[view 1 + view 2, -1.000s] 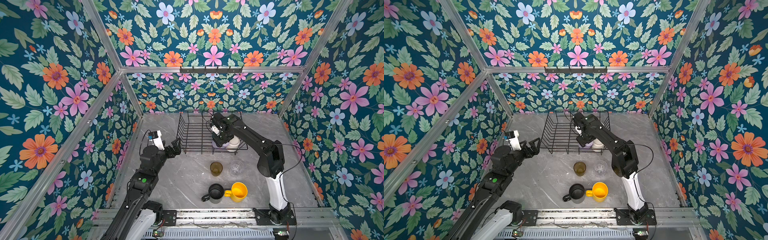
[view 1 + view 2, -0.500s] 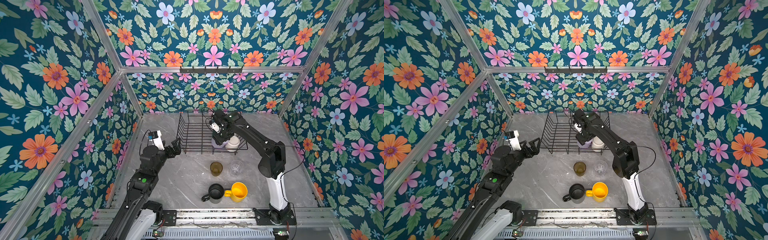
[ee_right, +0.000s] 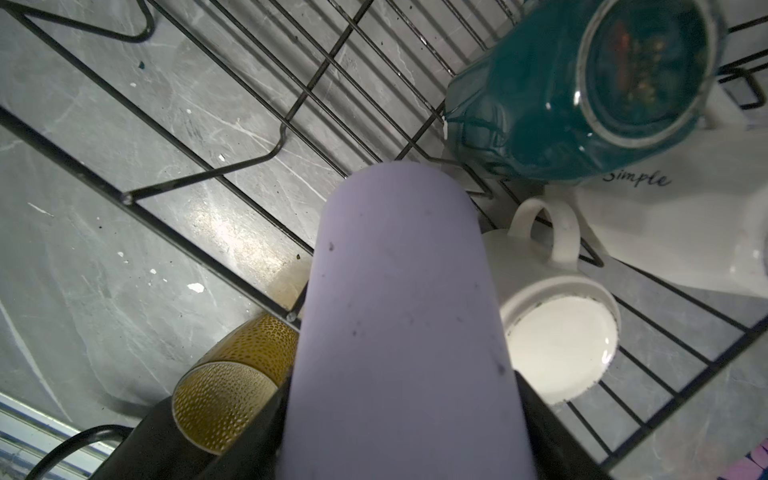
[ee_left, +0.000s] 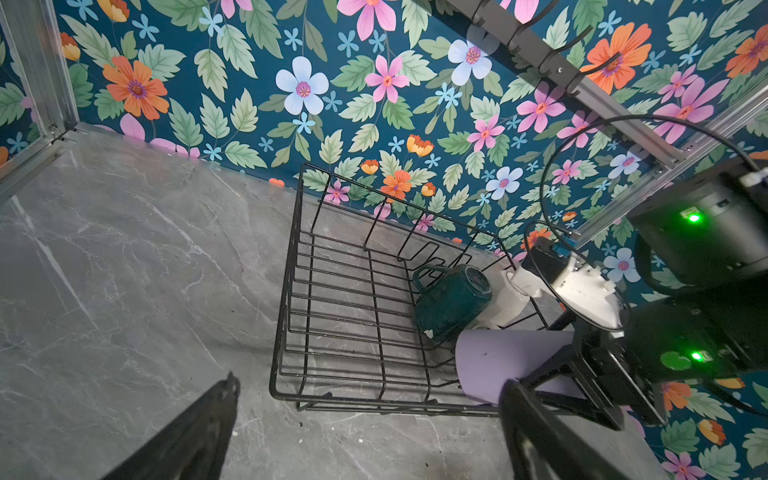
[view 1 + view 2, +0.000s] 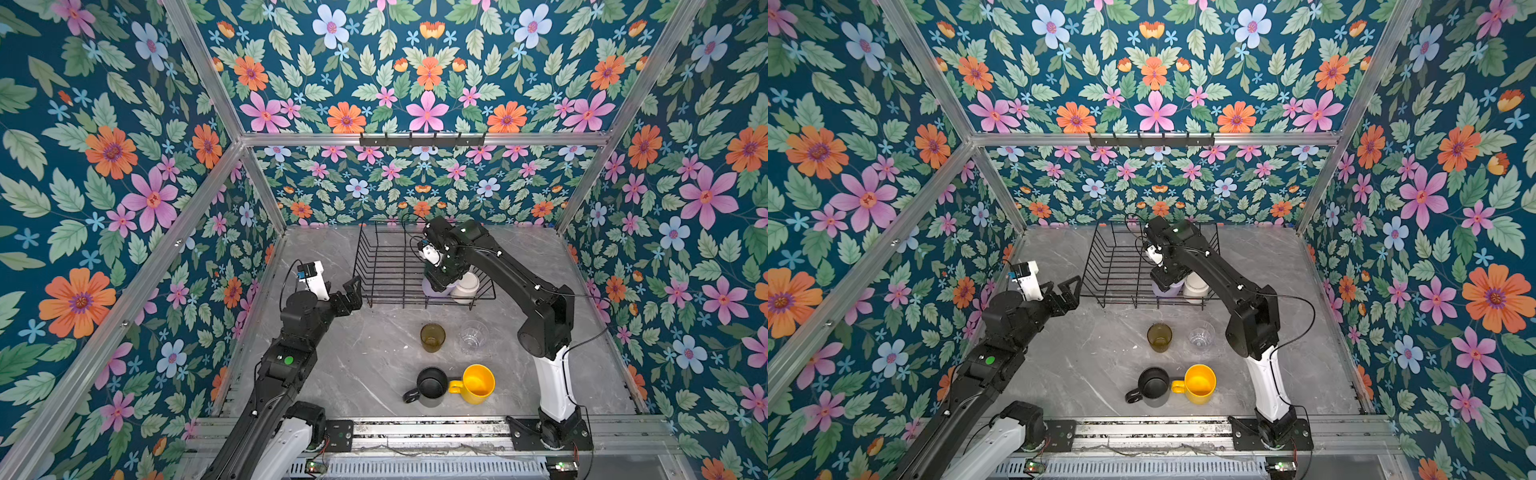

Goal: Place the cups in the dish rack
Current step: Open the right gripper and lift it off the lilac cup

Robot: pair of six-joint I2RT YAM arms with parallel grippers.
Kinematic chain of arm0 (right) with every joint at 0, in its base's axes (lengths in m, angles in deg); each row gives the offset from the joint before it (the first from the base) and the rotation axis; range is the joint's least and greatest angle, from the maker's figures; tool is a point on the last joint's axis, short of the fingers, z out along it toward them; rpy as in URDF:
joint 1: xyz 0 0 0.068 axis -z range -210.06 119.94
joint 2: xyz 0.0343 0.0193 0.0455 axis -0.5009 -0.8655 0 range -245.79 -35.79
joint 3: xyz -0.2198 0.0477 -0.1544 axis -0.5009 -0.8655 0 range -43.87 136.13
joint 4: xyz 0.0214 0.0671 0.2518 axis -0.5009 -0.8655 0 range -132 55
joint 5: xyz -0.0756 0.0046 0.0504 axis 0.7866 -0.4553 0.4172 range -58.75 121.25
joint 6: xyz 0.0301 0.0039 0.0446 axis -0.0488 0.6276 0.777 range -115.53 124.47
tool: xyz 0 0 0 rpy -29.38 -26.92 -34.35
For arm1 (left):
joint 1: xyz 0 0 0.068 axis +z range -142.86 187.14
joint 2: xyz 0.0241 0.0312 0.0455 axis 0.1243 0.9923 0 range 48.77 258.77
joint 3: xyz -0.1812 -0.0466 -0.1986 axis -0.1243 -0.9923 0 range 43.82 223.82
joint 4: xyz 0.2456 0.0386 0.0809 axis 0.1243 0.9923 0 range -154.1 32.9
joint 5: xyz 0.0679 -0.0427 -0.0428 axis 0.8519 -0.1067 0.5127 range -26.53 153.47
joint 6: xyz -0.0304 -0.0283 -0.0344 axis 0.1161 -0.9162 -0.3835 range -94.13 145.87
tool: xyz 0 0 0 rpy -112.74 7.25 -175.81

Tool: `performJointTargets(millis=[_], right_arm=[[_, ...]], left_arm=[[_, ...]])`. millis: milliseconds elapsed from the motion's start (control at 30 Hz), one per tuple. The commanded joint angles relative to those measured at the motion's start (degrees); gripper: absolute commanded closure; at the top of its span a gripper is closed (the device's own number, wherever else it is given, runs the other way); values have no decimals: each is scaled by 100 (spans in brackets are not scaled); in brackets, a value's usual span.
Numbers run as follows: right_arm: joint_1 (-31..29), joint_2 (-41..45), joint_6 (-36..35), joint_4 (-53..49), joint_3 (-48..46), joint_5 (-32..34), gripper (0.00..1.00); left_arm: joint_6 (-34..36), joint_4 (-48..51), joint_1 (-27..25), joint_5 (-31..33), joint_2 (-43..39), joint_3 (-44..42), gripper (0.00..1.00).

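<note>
Four of eight cups at the black wire dish rack [image 5: 368, 266]; four more outside it. Inside, toward the rack's right end: glossy dark-green ceramic mug [image 4: 451, 301] on its side, white ceramic mug lettered "Simple" [image 3: 685, 232] leaning beside it, plain white ceramic mug [image 3: 557, 345] mouth-down on the wires. Fourth item, a tall matte lilac tumbler [image 3: 399, 332], tilted over the rack's near right corner, pinched across its body by the right gripper [image 5: 438, 284]. Contact between lilac tumbler and rack wires: cannot tell.

Left gripper [image 5: 351, 295] empty, jaws spread wide, just outside the rack's near left corner, touching nothing.

On the grey marble-pattern tabletop [image 5: 361, 365] in front of the rack: dimpled amber glass [image 5: 432, 337] and clear glass [image 5: 473, 336] near the rack; black mug [image 5: 430, 386] and yellow mug [image 5: 478, 384] nearer the front rail, side by side.

Step in hand, by judgement: placing of the lilac tumbler. Called for next: lower until seated on the wires beside the plain white mug, without nudging it; then open the jaws and lift clear of the rim.
</note>
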Motion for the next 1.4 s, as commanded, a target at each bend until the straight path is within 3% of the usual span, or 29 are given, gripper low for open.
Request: performJointTargets(millis=[0,333,667,833,1000,1367], right_arm=[[-19,-130,-100,-304,111,63,100],[-25,-702,-173,-409,451,82,96],[-26,-1152,-165,-467,704,84,61],[-28,-1145,-134,-393,695,33,38],[-24,-1015,-92,-254,662,-100,22],[-24,-585,19,-38,494,-230,15]], left_arm=[[35,-102,4,-12,-32,-8,0],[42,-84,13,2,-67,-32,0],[43,-67,8,23,-87,-60,0],[54,-49,7,46,-96,-65,0],[61,-32,10,63,-104,-61,0],[96,12,13,120,-184,-69,0]])
